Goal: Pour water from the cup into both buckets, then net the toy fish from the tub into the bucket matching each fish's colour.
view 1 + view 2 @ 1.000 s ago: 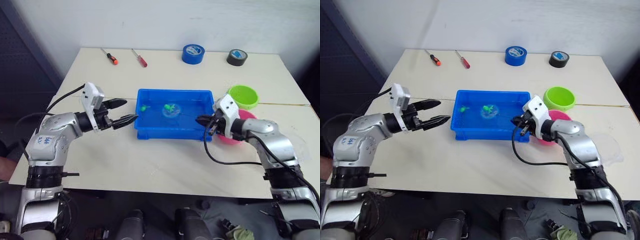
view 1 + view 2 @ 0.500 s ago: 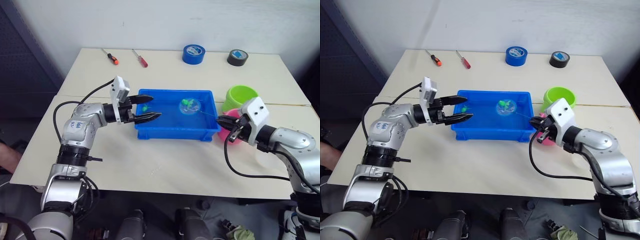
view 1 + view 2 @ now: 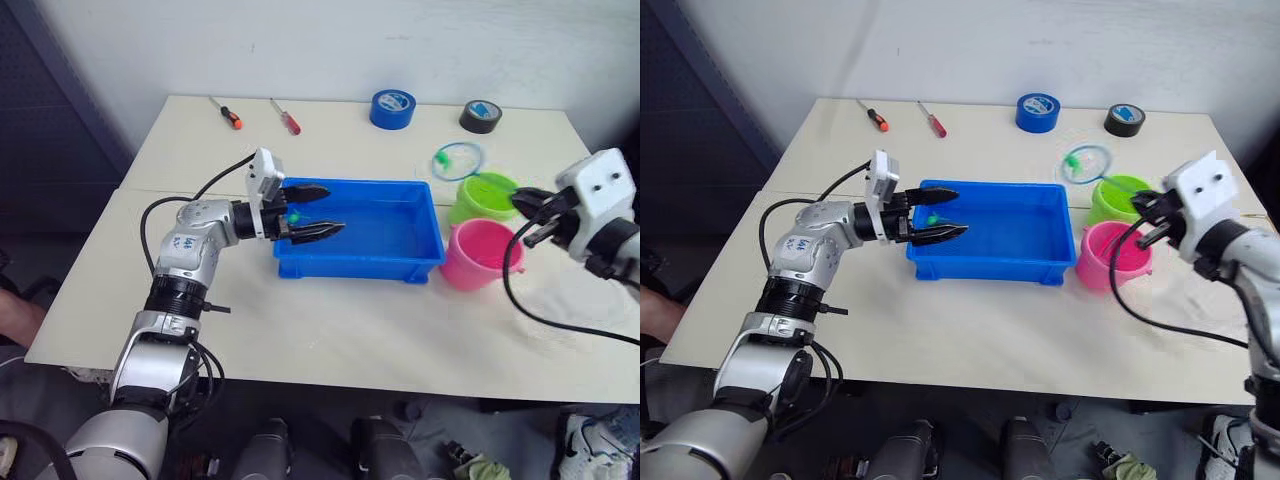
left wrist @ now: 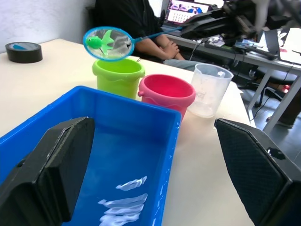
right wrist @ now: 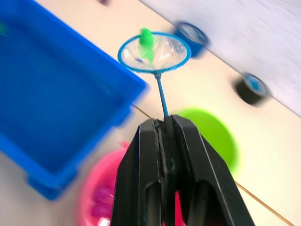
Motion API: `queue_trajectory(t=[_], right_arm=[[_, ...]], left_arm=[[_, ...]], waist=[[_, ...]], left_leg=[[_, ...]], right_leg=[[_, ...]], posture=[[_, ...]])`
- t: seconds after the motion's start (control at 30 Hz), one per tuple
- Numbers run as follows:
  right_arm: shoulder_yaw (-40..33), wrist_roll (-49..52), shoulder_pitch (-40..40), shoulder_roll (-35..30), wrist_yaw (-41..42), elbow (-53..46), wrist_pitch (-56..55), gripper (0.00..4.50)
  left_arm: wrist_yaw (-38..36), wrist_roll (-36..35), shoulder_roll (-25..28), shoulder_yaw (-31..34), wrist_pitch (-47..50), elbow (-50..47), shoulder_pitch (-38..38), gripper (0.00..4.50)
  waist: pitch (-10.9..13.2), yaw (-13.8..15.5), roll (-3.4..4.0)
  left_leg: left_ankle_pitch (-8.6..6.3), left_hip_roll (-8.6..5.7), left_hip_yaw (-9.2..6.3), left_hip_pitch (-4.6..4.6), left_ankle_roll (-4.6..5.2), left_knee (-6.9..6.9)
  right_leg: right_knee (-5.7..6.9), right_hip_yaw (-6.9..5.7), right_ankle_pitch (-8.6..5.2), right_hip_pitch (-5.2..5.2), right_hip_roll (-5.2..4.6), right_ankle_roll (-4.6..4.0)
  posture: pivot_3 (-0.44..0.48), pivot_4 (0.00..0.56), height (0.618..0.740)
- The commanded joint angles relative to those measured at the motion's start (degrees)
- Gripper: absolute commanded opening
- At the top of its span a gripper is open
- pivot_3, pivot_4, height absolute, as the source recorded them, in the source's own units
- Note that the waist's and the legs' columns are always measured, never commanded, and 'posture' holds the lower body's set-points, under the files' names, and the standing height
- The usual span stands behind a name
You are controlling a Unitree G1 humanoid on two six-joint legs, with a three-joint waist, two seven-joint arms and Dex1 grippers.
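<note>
Fingers of the left gripper stood wide apart over the near-left end of the tub, holding nothing, seemingly kept ready to steady it; the blue tub held water and one green fish by those fingers; beside its right end stood the pink bucket, with pink pieces, probably fish, at its bottom in the right wrist view, and just behind it the green bucket; above and slightly left of the green bucket hung the net, a second green toy fish lying in its mesh, apparently carried toward the matching bucket; the right gripper had its fingers pinched tight on the net's thin handle; the cup stood on the worktop beside the pink bucket, contents unclear.
</note>
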Motion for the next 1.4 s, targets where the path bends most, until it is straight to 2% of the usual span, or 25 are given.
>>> queue_trajectory(t=[0.03, 0.13, 0.33, 0.5, 0.63, 0.77, 0.83, 0.9, 1.07, 1.2, 1.4], right_arm=[[-1.5, -5.8, -0.8, -4.8, -2.1, 4.5, -6.1, 0.0], [3.3, -13.6, 0.0, -8.9, -3.4, 9.9, -15.1, 0.0], [12.2, -25.9, -1.2, -12.8, -5.9, 17.1, -30.7, 0.0], [22.4, -41.9, -3.1, -19.5, -9.9, 24.0, -46.6, 0.0], [24.9, -50.2, -5.3, -22.7, -14.4, 26.0, -53.4, 0.0], [23.7, -49.9, -6.3, -22.5, -13.9, 27.6, -54.0, 0.0], [19.2, -39.4, -6.7, -17.2, -10.7, 27.4, -50.3, 0.0], [14.2, -24.3, -8.0, -9.5, -3.4, 22.1, -38.7, 0.0], [13.2, -4.3, -11.2, 0.1, 7.6, 6.5, -10.9, 0.0], [17.9, 3.8, -12.3, 4.6, 12.5, 0.8, 0.9, 0.0], [27.1, 2.3, -15.9, 12.1, 13.4, 6.8, 3.7, 0.0]], left_arm=[[0.4, -0.2, -0.8, 0.4, -0.6, -1.9, -1.8, 4.45], [0.5, -0.3, -0.7, 0.7, -0.2, -3.1, -1.6, 4.45], [1.2, -0.4, 0.1, 1.2, 0.5, -4.9, -0.3, 4.45], [2.0, -0.5, 1.0, 1.7, 1.4, -6.7, 0.7, 4.45], [2.6, -0.6, 1.8, 2.1, 2.0, -7.6, 1.4, 4.45], [2.9, -0.6, 2.3, 2.4, 2.4, -7.9, 1.8, 4.45], [2.9, -0.5, 3.0, 2.7, 2.7, -7.7, 2.0, 4.45], [2.5, -0.6, 5.3, 3.5, 3.7, -7.5, 2.9, 4.45], [2.0, -0.5, 11.9, 5.5, 5.1, -9.7, 8.6, 4.45], [3.7, -1.8, 16.3, 8.5, 8.2, -14.8, 13.7, 4.45], [6.7, -4.0, 21.5, 13.9, 13.3, -25.5, 23.4, 4.45]], waist=[[0.0, 0.0, 0.0], [0.0, -0.1, 0.0], [0.0, -0.5, 0.01], [0.0, -0.4, 0.02], [0.0, -0.3, 0.02], [0.0, -0.3, 0.02], [0.0, -0.3, 0.01], [0.0, -0.7, 0.01], [0.0, -1.8, 0.05], [0.0, -1.6, 0.04], [0.0, -1.5, 0.03]], left_leg=[[0.0, 0.01, -0.01, 0.0, 0.0, -0.01], [0.0, 0.01, 0.02, 0.0, 0.0, -0.03], [0.02, 0.06, 0.15, 0.05, -0.03, -0.03], [0.03, 0.03, 0.17, 0.05, -0.05, -0.02], [0.03, 0.02, 0.16, 0.04, -0.06, 0.0], [0.05, 0.03, 0.17, 0.05, -0.08, 0.0], [0.05, 0.04, 0.17, 0.05, -0.09, -0.01], [0.06, 0.06, 0.17, 0.05, -0.1, 0.02], [0.09, 0.26, 0.06, 0.12, -0.19, -0.03], [0.06, 0.29, -0.07, 0.08, -0.21, -0.01], [0.01, 0.11, -0.23, 0.05, -0.12, -0.02]], right_leg=[[0.0, 0.0, 0.0, -0.01, 0.01, 0.0], [0.0, 0.0, 0.0, -0.03, 0.02, 0.0], [0.01, 0.09, 0.0, -0.05, 0.07, 0.0], [0.01, 0.11, 0.0, -0.08, 0.05, 0.0], [0.0, 0.1, 0.0, -0.07, 0.04, 0.0], [0.0, 0.11, 0.0, -0.07, 0.05, 0.0], [0.01, 0.1, 0.0, -0.07, 0.05, 0.0], [-0.01, 0.1, 0.0, -0.04, 0.07, 0.0], [0.22, 0.05, 0.0, -0.03, 0.05, 0.0], [0.14, -0.01, 0.0, -0.01, -0.06, -0.01], [0.07, 0.09, 0.0, 0.01, -0.36, -0.01]], posture=[[0.0, 0.15, 0.74], [0.0, 0.15, 0.74], [0.0, 0.15, 0.74], [0.0, 0.15, 0.74], [0.0, 0.15, 0.74], [0.0, 0.15, 0.74], [0.0, 0.15, 0.74], [0.0, 0.15, 0.74], [0.0, 0.15, 0.74], [0.0, 0.15, 0.74], [0.0, 0.15, 0.74]])
